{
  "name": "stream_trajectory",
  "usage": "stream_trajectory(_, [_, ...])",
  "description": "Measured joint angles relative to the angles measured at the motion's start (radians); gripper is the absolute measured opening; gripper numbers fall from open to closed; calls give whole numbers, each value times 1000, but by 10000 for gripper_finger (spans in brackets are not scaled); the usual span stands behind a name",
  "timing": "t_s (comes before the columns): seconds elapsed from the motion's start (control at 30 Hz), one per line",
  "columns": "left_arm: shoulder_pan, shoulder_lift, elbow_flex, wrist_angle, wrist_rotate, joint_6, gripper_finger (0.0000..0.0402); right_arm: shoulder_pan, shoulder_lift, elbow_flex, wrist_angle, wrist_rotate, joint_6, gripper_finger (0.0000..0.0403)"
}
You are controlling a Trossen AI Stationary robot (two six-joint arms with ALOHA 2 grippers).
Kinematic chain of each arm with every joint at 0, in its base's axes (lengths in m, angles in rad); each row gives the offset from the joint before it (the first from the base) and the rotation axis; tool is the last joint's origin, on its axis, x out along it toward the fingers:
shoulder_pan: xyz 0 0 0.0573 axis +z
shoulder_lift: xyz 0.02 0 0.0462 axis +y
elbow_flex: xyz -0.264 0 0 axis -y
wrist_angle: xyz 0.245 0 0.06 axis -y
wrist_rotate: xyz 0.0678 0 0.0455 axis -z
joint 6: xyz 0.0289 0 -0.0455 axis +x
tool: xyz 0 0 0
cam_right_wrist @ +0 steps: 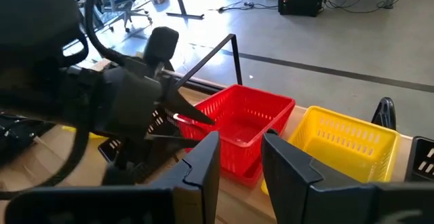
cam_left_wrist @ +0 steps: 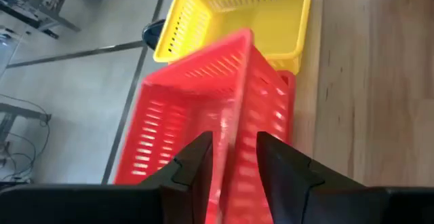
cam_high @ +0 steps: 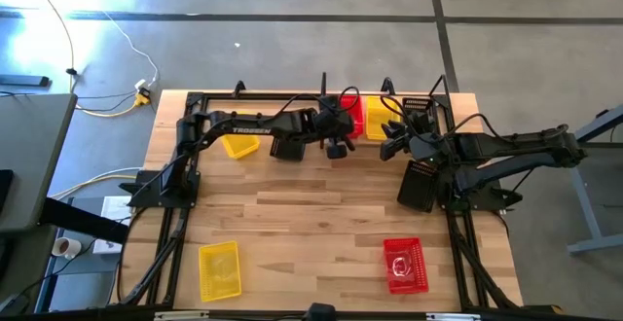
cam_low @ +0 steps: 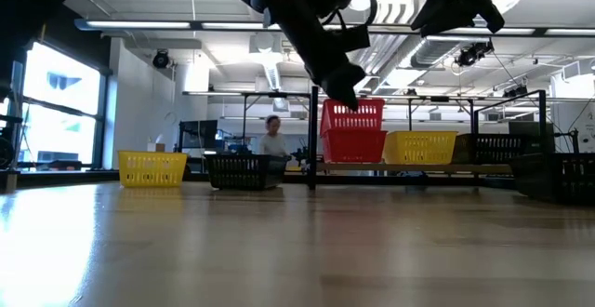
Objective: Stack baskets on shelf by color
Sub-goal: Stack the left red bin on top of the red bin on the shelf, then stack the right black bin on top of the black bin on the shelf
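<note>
On the shelf (cam_low: 465, 167) at the table's far edge, an upper red basket (cam_low: 353, 114) sits slightly tilted in a lower red basket (cam_low: 353, 145). A yellow basket (cam_low: 420, 147) and then a black basket (cam_low: 497, 147) stand to their right. My left gripper (cam_left_wrist: 234, 153) is open at the upper red basket (cam_left_wrist: 196, 95). Its fingers stand on either side of the basket's near wall (cam_left_wrist: 239, 115); I see no touch. My right gripper (cam_right_wrist: 241, 149) is open above the table's right side, facing the shelf with nothing between its fingers.
On the table to the left of the shelf's baskets stand a yellow basket (cam_high: 240, 146) and a black basket (cam_high: 287, 148). A black basket (cam_high: 419, 187) sits under my right arm. A yellow basket (cam_high: 219, 268) and a red basket (cam_high: 405, 264) lie near the front edge.
</note>
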Motion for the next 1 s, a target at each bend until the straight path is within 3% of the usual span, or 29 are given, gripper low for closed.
stream_trajectory(0.63, [-9,-5,-1,34,-2,1,79,0,0,0,-16,0,0,94])
stream_trajectory(0.8, [-23,-83,-1,-4,-11,-29,80,0,0,0,-15,-9,0,94])
stream_trajectory(1.0, [-34,-234,-1,-85,28,-113,82,0,0,0,-14,-111,0,94])
